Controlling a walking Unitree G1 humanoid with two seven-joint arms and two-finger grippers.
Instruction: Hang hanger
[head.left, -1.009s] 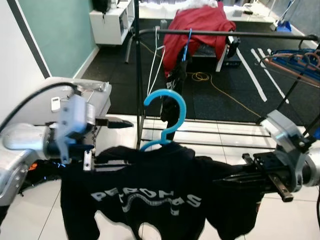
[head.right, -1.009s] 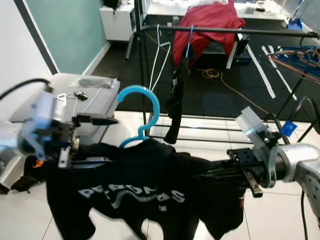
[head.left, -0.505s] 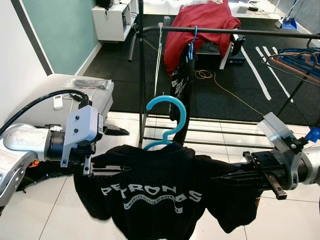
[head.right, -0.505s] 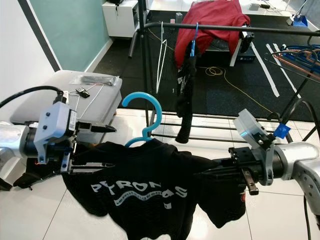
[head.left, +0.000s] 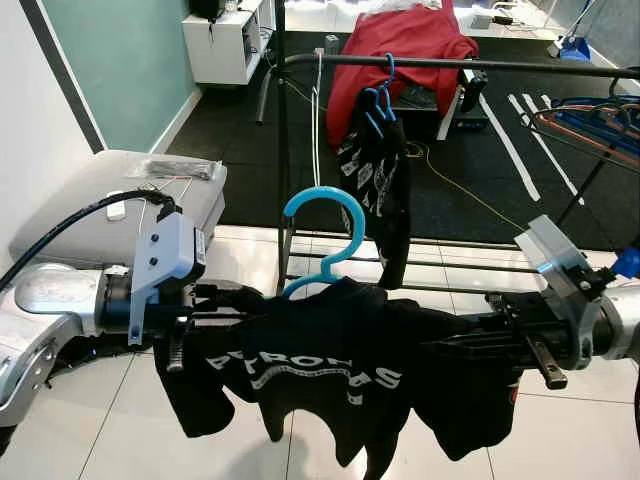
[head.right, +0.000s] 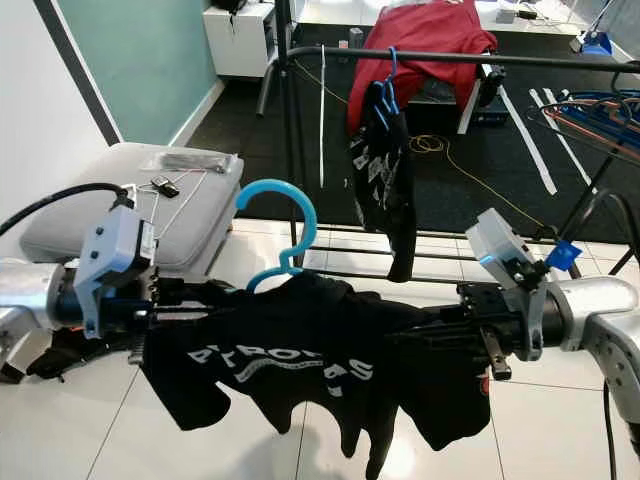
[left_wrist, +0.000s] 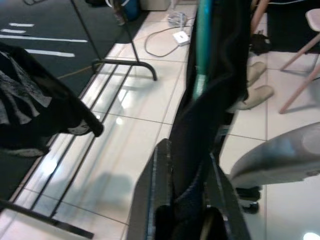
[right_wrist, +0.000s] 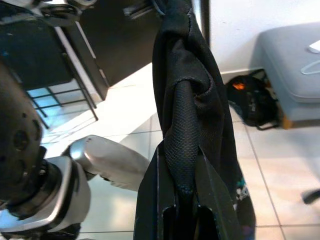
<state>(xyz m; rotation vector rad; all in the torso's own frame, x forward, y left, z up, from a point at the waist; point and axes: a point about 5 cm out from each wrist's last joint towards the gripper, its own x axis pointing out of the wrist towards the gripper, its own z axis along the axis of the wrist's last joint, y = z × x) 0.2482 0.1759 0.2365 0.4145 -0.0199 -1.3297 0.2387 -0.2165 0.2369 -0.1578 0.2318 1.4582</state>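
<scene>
Got the blue hanger with the black tee stretched between both arms, one pinching each shoulder so the hook stands up free. My left claw is clamped on the tee's shoulder, my right claw clamped on the opposite one. The rail sits ahead and higher, so I reckon it's lift and hook next.
</scene>
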